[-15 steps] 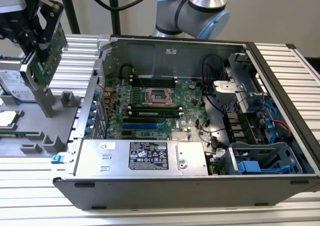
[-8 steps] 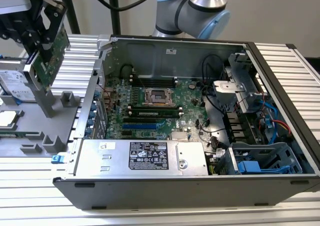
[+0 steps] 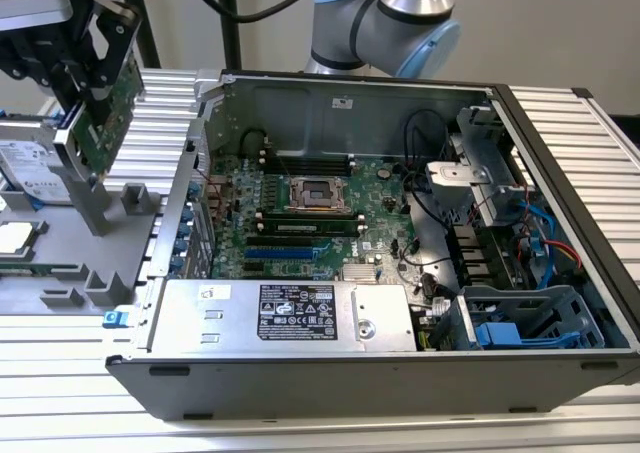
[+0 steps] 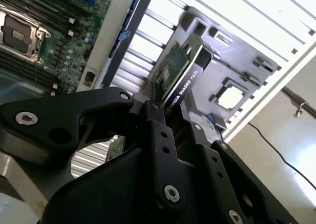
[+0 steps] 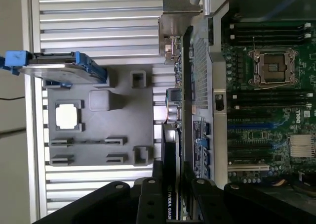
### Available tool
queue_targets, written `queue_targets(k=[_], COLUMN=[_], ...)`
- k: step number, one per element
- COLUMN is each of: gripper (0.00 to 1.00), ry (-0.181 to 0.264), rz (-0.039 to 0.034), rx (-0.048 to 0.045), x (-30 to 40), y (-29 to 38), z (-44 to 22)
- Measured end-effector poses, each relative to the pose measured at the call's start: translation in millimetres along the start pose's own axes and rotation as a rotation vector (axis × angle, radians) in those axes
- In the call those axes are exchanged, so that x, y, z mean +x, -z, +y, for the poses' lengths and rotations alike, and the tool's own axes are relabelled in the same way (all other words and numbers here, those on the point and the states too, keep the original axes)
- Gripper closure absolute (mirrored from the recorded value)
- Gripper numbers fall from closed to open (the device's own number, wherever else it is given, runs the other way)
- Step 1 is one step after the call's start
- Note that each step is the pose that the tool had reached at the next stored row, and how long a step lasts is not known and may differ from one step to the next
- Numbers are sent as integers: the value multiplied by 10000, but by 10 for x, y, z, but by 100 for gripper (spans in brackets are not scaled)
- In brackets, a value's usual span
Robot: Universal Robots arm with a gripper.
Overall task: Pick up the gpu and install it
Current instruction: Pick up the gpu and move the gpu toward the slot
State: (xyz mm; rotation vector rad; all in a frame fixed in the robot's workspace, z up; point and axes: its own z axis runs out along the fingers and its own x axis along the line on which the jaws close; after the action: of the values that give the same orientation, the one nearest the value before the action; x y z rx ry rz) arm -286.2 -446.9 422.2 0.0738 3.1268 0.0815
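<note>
Exterior view: even, diffuse light, probably from overhead. Soft shadow lies under the rear wall of the computer case [image 3: 300, 113].
Second wrist view: ribbed table [image 4: 237, 21] blown out near white, gripper [image 4: 165, 103] almost a silhouette, faint sheen along the gpu [image 4: 185, 70] edge.
First wrist view: glare on the white square [image 5: 66, 116] in the grey tray [image 5: 94, 127].

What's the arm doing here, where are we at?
The gripper is shut on the gpu, holding it in the air over the grey parts tray, to the exterior view's left of the open computer case. The card is outside the case, not yet seated on the motherboard.
</note>
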Motion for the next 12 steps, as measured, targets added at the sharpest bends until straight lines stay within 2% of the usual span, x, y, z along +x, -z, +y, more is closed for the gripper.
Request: queue_targets(k=[12], gripper=[100], ry=[0], rz=[0], rx=[0], x=[-74], y=[-1], z=[3])
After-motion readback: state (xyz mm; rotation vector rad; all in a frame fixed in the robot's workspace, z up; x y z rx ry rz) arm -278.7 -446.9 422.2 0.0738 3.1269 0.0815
